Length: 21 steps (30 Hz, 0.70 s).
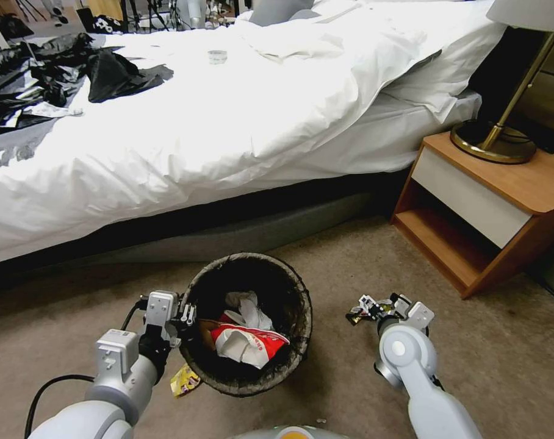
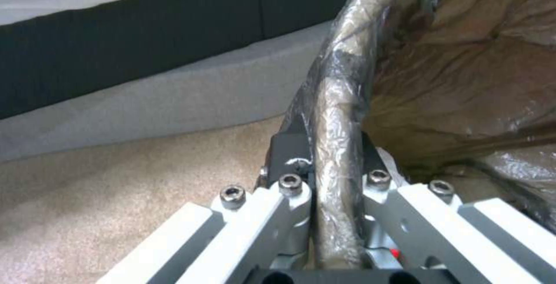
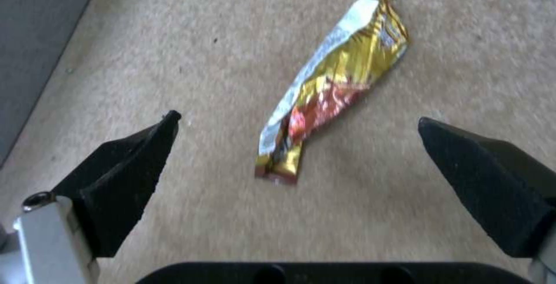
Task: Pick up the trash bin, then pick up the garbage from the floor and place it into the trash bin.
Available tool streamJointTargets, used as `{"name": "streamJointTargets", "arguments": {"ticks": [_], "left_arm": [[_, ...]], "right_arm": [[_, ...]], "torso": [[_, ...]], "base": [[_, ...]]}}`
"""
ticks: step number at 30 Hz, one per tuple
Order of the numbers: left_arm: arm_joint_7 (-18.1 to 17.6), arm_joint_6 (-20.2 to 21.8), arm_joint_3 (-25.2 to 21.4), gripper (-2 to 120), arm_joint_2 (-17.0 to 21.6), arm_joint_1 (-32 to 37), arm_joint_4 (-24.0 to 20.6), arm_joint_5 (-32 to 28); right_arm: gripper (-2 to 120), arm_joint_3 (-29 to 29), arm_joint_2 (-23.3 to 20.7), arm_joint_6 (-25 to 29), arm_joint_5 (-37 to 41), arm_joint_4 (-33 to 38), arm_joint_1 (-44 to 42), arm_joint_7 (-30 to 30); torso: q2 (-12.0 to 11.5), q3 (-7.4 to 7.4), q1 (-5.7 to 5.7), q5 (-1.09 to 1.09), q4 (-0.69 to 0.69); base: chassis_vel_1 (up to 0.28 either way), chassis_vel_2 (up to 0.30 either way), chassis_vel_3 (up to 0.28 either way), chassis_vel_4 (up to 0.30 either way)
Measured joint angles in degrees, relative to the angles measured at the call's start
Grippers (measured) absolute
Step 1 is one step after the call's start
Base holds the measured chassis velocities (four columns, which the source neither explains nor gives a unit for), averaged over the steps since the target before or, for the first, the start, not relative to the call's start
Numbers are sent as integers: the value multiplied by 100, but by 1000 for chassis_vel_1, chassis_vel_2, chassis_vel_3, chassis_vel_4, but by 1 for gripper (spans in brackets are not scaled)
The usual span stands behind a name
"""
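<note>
Left hand (image 2: 336, 175) clamps trash bin (image 1: 292, 286) rim; right hand (image 3: 298, 145) wide open.

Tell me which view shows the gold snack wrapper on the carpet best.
The right wrist view: the wrapper lies flat on the carpet, whole, between the open fingers of the right gripper. The head view gives a small glimpse beside that gripper. The left wrist view shows the bin rim clamped instead.

A bedroom corner, bed and nightstand on beige carpet.

The carpet (image 1: 326, 250) is short-piled and tan. A bed (image 1: 228, 122) with rumpled white duvet sits on a dark base with a grey skirt; black plastic sheeting (image 1: 51, 79) lies across its far side. Beside it stands a wooden nightstand (image 1: 490, 207) with a white drawer, carrying a brass lamp (image 1: 503, 122).
</note>
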Motion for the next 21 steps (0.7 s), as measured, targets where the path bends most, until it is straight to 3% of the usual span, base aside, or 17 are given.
{"name": "streamJointTargets", "arguments": {"ticks": [21], "left_arm": [[-20, 29, -82, 2, 17, 66, 0, 9]], "right_arm": [[100, -173, 228, 199, -127, -1971, 1260, -154]], "torso": [[0, 0, 0, 0, 0]], "base": [[0, 0, 0, 0]]}}
